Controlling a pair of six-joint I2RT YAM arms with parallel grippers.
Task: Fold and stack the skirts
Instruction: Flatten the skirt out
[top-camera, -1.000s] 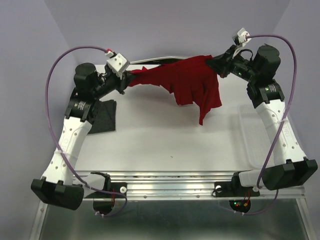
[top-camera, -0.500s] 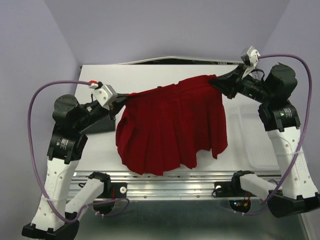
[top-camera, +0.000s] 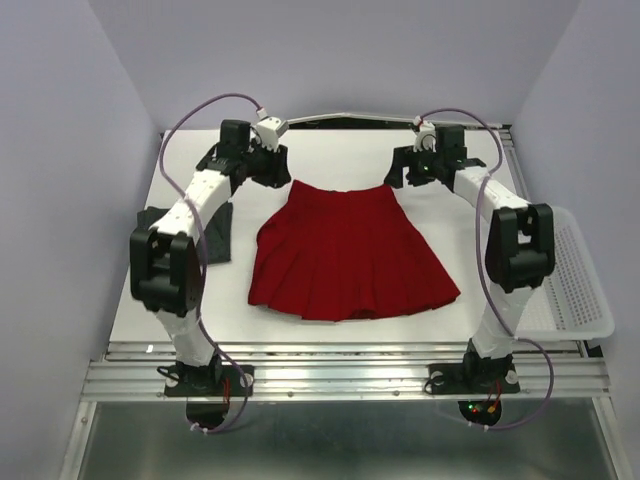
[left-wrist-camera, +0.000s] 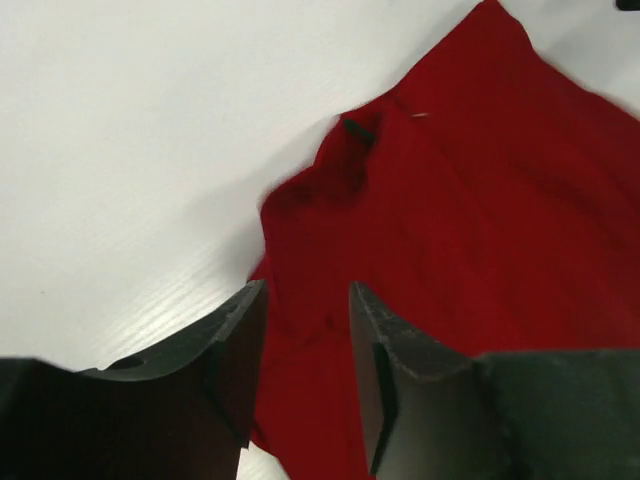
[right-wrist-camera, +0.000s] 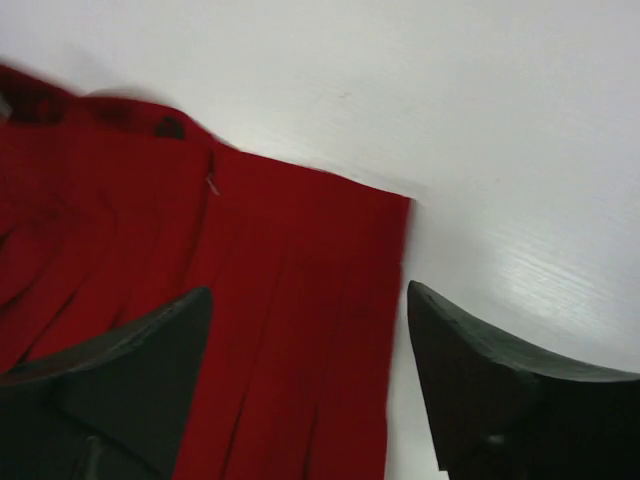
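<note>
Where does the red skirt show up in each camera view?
Top external: red skirt lies spread flat mid-table, waist toward the far edge.
Left wrist: red skirt fills the right and lower centre.
Right wrist: red skirt covers the left half of the frame.
Shared landmark: the white table bordering the skirt's waist edge.

We're in a tight little booth, pale lavender all round: the back wall (top-camera: 340, 50) meets the left wall (top-camera: 60, 200) and the right wall (top-camera: 590, 120) in clean corners, all plain and evenly lit with soft shadows. The white counter (top-camera: 330, 340) fills the bottom of it, matte from above, with a faint wood grain and a gentle sheen in the close views. Along its near edge runs a slotted aluminium rail (top-camera: 340, 372), and below that a dull grey metal sheet (top-camera: 340, 445) catches a muted reflection.
</note>
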